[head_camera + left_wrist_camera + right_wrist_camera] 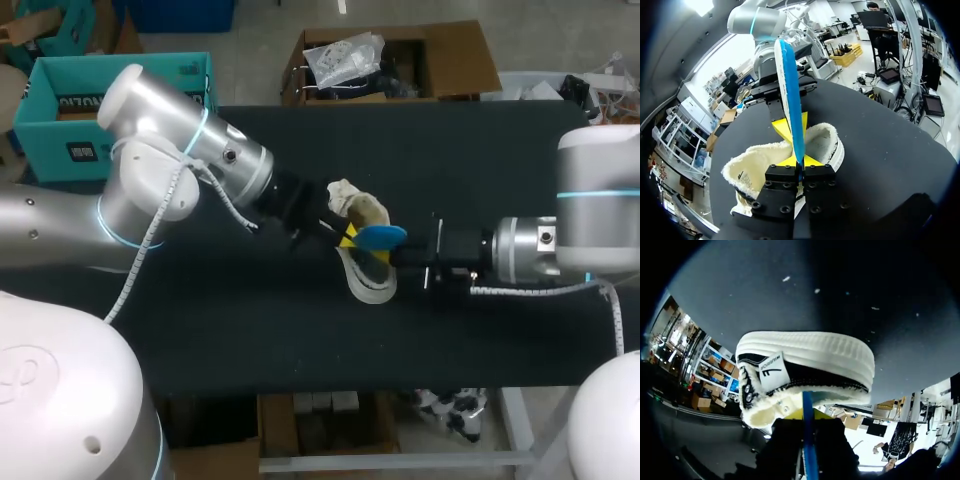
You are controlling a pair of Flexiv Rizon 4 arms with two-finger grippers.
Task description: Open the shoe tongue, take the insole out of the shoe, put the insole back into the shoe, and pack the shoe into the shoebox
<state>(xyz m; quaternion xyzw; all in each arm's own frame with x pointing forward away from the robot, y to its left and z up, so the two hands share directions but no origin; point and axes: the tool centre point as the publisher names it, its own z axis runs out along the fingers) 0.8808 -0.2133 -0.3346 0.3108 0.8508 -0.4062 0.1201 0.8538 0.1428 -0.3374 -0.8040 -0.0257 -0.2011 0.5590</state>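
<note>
The insole, thin and bright blue with a pale edge, stands on edge between the tips of my left gripper, which pinch it from both sides. My right gripper clamps its lower part. Just beneath both, the shoe lies on the dark table: black upper, ribbed white sole, cream fleece lining.

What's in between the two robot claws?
The blue insole stands between the left claw and the right claw. Each pinches its lower part, over the white shoe. The left wrist view shows this best, with the insole edge-on.
</note>
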